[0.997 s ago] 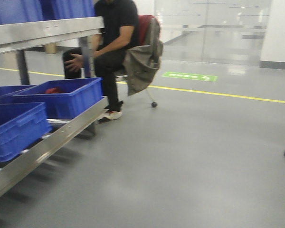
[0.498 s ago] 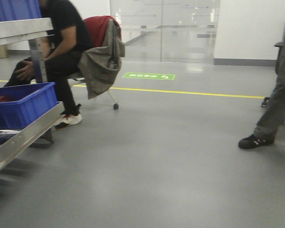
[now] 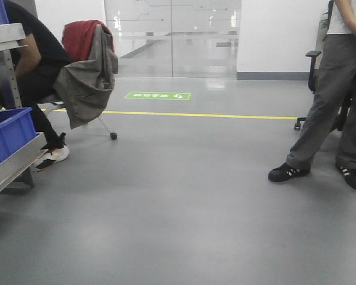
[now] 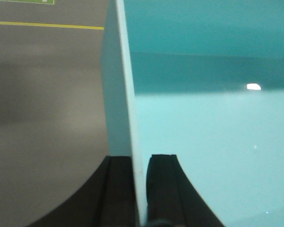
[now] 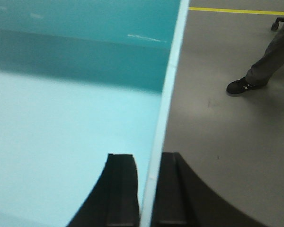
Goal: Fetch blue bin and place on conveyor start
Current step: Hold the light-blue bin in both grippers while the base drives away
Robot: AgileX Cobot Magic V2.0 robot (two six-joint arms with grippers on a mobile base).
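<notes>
Mid-carry: your left gripper [image 4: 141, 163] and right gripper [image 5: 149, 163] each clamp a blue bin [image 4: 217, 142] wall, apparently aloft. Next, find the conveyor start; only a steel shelf [image 3: 12, 161] shows at 9 o'clock.

Turquoise blue bin [image 4: 203, 132], grey floor [image 3: 184, 196]

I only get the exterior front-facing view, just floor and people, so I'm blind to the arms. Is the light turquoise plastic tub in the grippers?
Observer: Yes. In the left wrist view, the left gripper has one black finger on each side of the light turquoise plastic tub's thin side wall.
Operator: And the other arm?
Observer: The right wrist view shows the same. The right gripper straddles the opposite wall, with one finger inside and one outside.
Operator: Anything inside it?
Observer: The part of its inside that shows in both wrist views is bare.
</notes>
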